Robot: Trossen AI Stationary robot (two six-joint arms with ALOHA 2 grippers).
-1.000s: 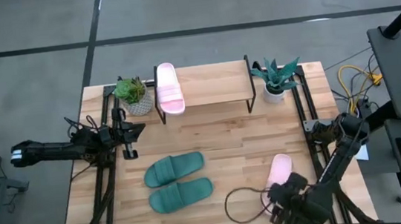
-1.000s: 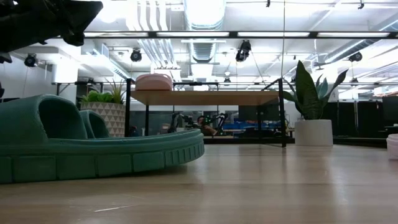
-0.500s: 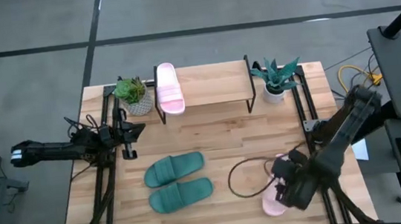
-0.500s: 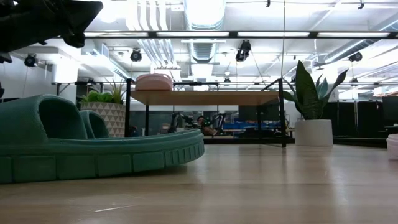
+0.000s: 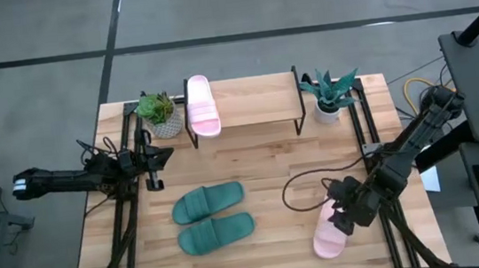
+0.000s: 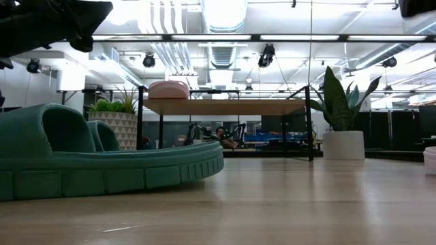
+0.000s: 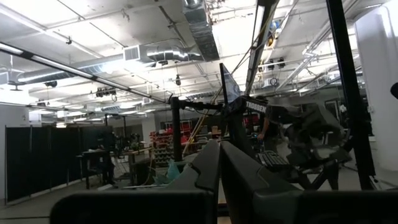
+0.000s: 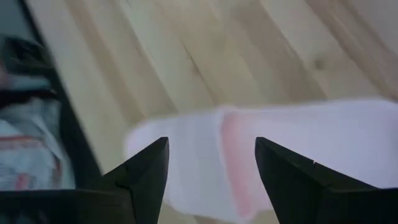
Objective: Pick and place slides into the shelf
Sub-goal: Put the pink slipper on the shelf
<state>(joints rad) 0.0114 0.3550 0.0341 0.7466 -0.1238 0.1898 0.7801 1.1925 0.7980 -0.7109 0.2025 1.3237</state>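
Slides: one light pink slide [image 5: 203, 105] on the shelf; one light pink slide [image 5: 328, 233] on the tabletop; dark green pair [image 5: 213, 217], plain, no pattern.
Shelf [image 5: 254, 101]: light wood board, black legs.
Tabletop [image 5: 260, 163]: light wood, striped in planks.
Arms: dark.
Left plant [image 5: 156, 107]: green leaves, pot with pale diamond pattern.
Right plant [image 5: 331, 89]: blue-green leaves, white pot.
Floor [image 5: 34, 48]: grey.
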